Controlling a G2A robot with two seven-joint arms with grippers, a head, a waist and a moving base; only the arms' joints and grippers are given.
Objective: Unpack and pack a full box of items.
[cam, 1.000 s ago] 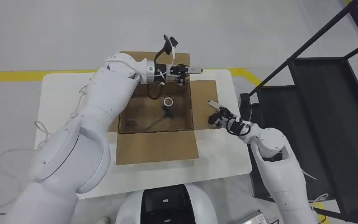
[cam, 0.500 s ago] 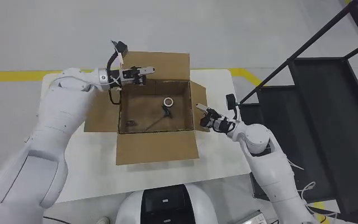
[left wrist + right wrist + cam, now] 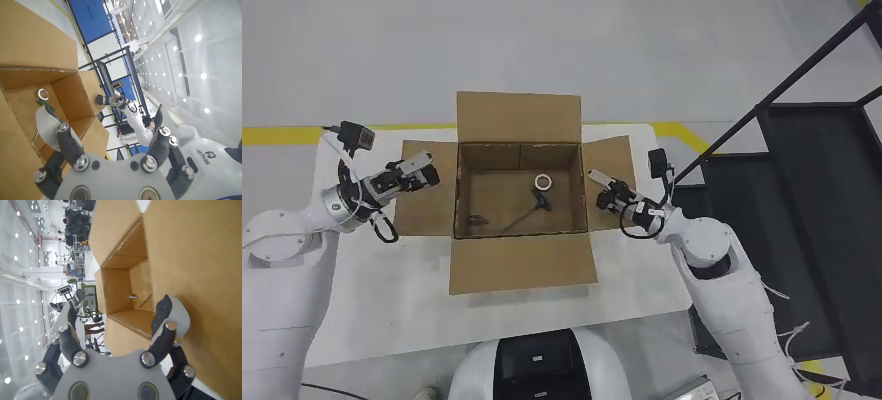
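The open cardboard box point(image 3: 521, 262) stands mid-table with all four flaps spread out. On its floor lie a metal ring point(image 3: 542, 182), a thin dark tool point(image 3: 530, 209) and a small dark part point(image 3: 477, 218). My left gripper point(image 3: 420, 171) is open and empty above the left flap point(image 3: 427, 212). My right gripper point(image 3: 604, 187) is open and empty above the right flap point(image 3: 610, 158). The left wrist view holds the left gripper point(image 3: 103, 121), the ring point(image 3: 42, 94), a green-handled tool point(image 3: 47, 105) and the box's inner wall point(image 3: 71, 98). The right wrist view has the right gripper point(image 3: 118, 313) and a small metal part point(image 3: 133, 296) on the box floor.
A white table point(image 3: 642, 280) carries the box, with bare top at the front and both sides. Dark metal stairs point(image 3: 802, 180) stand close to the table's right edge. A yellow floor line point(image 3: 282, 134) runs behind the table.
My left arm swung from the box's far flap leftward and now hangs over the left flap. My right gripper moved up and in over the right flap. The box contents lie as before.
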